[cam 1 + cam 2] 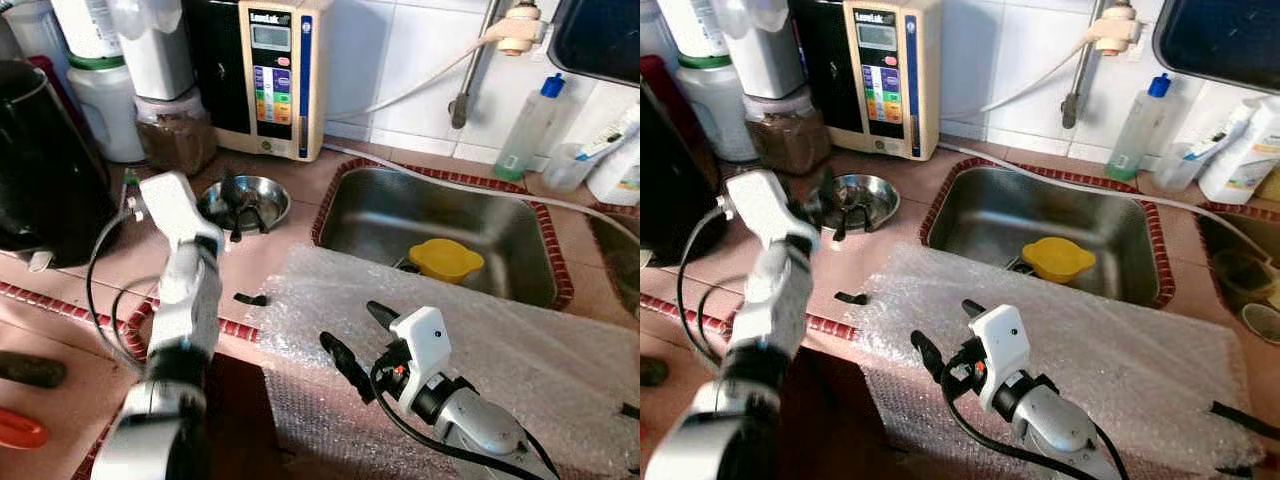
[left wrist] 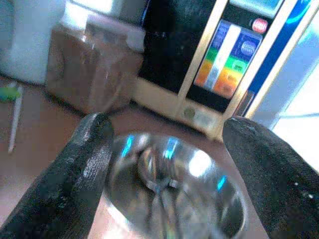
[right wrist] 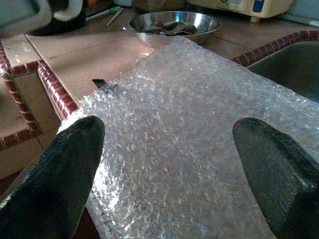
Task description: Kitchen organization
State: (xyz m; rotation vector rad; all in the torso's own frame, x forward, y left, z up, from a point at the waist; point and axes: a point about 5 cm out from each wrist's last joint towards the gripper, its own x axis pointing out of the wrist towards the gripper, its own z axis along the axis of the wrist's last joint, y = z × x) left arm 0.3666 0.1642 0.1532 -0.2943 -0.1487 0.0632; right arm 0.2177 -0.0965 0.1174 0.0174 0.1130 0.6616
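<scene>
The steel bowl (image 1: 245,203) sits on the counter beside the sink (image 1: 440,235), cutlery inside. The left gripper (image 2: 169,164) hovers over it, fingers wide and empty — a careless pinch on the rim could tip it. The right gripper (image 3: 169,164), likewise spread and empty, hangs over the bubble wrap (image 1: 480,330).

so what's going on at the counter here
A robot is working at a tiled kitchen counter beside a steel sink. Its left gripper is over a small steel bowl holding some utensils, jaws open and holding nothing. Its right gripper hovers with open jaws over a sheet of bubble wrap spread on the counter's front edge. A yellow bowl sits in the sink. Nothing is gripped yet.
</scene>
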